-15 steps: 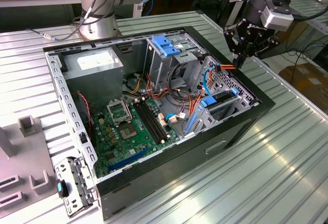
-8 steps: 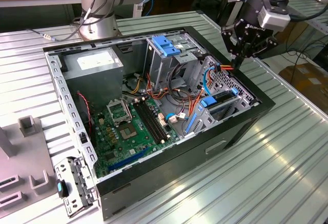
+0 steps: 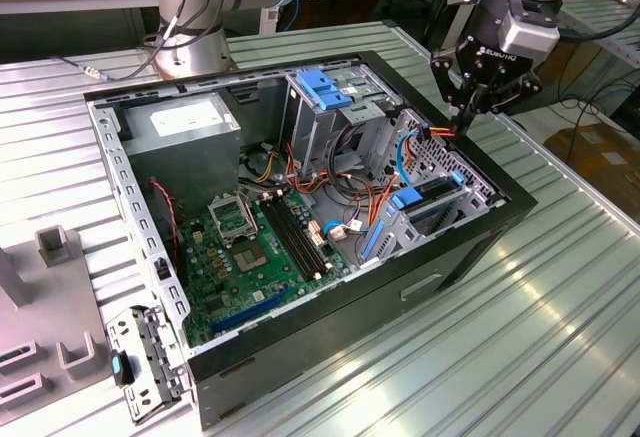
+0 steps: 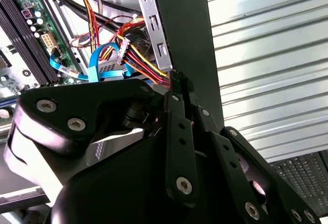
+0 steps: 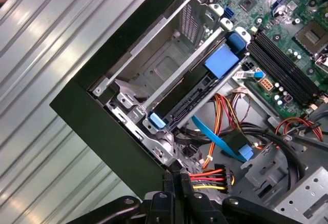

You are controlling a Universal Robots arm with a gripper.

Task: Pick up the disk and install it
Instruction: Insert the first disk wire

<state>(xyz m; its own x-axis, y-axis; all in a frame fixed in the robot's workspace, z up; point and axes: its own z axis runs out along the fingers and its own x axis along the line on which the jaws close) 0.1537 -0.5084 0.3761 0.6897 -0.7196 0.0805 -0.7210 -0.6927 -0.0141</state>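
Fingers (image 4: 177,88) clenched on a bundle of red, yellow and black power wires (image 5: 207,177) in both wrist views. In the exterior view the gripper (image 3: 468,107) hangs over the open computer case (image 3: 300,357), above its corner at the exterior view's right, close to the orange and blue cables there. The disk (image 5: 197,93) sits inside the case, already slotted edge-up in the metal drive bay (image 5: 154,73) by the case wall, blue carrier rail ends showing at both ends, a blue tab (image 5: 223,60) on top; in the exterior view it is just below the gripper, near the case's front edge. Motherboard (image 3: 255,247) lies on the case floor, grey power supply (image 3: 185,127) in the far corner, a blue latch piece (image 3: 320,87) on the upper drive cage. The case rests on a ribbed metal desk (image 3: 560,297).
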